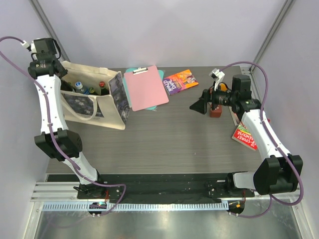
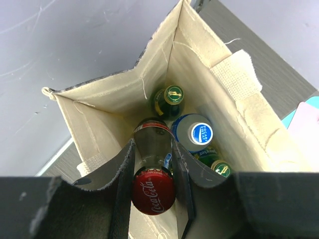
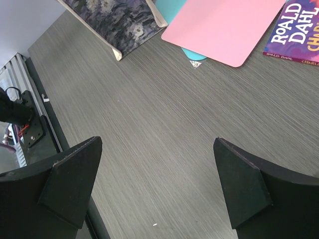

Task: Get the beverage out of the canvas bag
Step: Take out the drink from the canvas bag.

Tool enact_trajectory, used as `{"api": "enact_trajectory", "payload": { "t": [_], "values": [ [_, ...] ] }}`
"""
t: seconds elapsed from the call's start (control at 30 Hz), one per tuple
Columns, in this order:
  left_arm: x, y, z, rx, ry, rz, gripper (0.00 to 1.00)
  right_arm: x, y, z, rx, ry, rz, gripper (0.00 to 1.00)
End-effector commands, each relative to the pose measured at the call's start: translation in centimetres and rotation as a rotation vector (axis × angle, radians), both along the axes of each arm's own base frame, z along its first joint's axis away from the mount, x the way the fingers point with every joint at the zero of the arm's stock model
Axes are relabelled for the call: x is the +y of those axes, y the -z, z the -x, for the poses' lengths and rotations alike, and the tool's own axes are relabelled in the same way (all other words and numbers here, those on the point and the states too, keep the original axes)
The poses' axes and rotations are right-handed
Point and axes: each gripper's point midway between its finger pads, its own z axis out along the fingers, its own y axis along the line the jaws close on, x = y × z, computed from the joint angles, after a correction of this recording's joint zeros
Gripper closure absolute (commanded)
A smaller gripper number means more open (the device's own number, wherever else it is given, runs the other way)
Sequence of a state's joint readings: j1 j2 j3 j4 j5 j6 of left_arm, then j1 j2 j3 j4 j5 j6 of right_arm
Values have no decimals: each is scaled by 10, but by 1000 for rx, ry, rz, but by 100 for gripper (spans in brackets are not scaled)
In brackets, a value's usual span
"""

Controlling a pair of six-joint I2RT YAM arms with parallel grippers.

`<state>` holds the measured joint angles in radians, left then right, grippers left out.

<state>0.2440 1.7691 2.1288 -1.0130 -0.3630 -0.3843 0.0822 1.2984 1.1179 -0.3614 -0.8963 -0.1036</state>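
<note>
The left gripper (image 2: 153, 149) is clamped narrow on the neck of the cola bottle (image 2: 153, 191), which stands upright inside the canvas bag (image 2: 99, 107) (axis pointing out its open mouth), while the right gripper (image 3: 157, 184) gapes empty, well apart.

Our left gripper (image 2: 152, 149), out at ten o'clock, points down, clamped on a bottle (image 2: 153, 191) neck; our right gripper (image 3: 157, 142), toward two o'clock, hangs spread wide.
</note>
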Motion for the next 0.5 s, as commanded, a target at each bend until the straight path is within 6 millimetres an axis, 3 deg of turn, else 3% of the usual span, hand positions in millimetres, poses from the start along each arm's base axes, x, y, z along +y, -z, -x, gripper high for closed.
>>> {"api": "enact_trajectory", "payload": {
  "t": [0.0,0.47],
  "values": [
    [-4,-123,17,-359,-9,-91,100,6,-18,1,-72,-30,-9,0],
    [-18,-165,27,-486,16,-61,100,13,-23,0,-81,-54,-13,0]
  ]
}}
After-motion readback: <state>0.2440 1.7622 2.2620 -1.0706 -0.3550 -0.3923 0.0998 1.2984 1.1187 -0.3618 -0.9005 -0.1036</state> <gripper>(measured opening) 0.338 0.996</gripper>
